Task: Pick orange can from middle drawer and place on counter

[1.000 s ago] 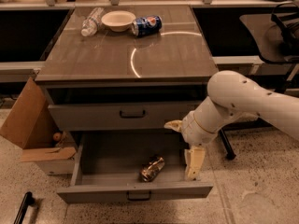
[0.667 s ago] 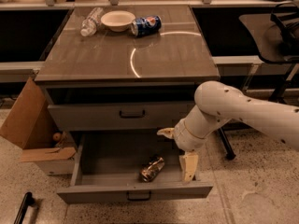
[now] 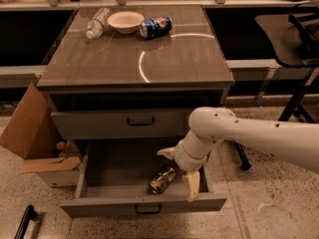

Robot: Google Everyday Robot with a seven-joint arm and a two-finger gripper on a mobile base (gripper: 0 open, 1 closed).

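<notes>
The orange can (image 3: 162, 179), crushed and shiny brown-gold, lies on the floor of the open middle drawer (image 3: 99, 190), the lowest one, right of centre. My gripper (image 3: 179, 171) hangs over the drawer just right of the can, its two pale fingers (image 3: 191, 185) spread wide apart, one by the can's top end and one pointing down at the drawer front. It holds nothing. The counter (image 3: 174, 59) is the glossy grey-brown cabinet top with a curved bright reflection.
On the counter's back edge lie a clear plastic bottle (image 3: 96, 23), a white bowl (image 3: 125, 21) and a blue Pepsi can (image 3: 155, 27). The grey drawer above (image 3: 119, 122) is closed. A cardboard box (image 3: 32, 133) stands left of the cabinet. A chair (image 3: 294, 39) is at right.
My arm has moved left and lower, bringing the gripper closer beside the can. The can has not moved.
</notes>
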